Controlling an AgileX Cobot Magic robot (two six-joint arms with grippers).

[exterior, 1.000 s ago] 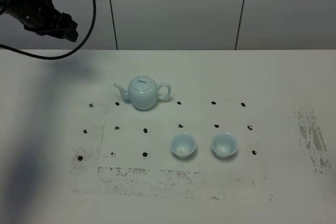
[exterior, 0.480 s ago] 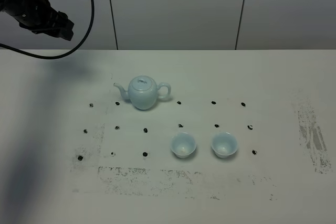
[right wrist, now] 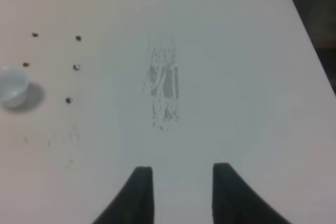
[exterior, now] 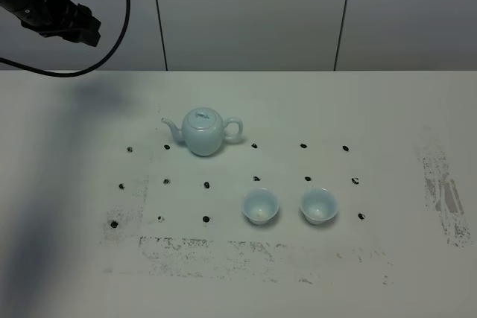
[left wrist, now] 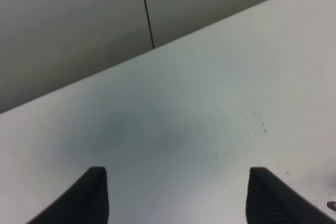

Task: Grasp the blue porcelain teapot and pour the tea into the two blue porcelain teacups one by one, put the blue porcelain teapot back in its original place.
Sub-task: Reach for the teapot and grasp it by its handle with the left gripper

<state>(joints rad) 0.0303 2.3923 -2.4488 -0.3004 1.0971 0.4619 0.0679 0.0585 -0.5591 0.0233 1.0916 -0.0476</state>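
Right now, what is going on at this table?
Nothing is being handled yet. The small pale-blue glazed porcelain teapot stands upright on the white table, and the two matching pale-blue handleless porcelain cups sit side by side nearer the camera. The left tool hangs open and empty near the far left edge. The right tool is over the table's right side, jaws apart, holding nothing.

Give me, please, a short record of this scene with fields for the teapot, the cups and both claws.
teapot: upright on the table, lid on, spout to the left in the high view, untouched
left cup, right cup: upright, side by side, apart, nearer the camera than the teapot
left claw: open, empty, raised over the table's far left
right claw: jaws a little apart, empty, near a scuffed patch
stage: teapot not yet grasped
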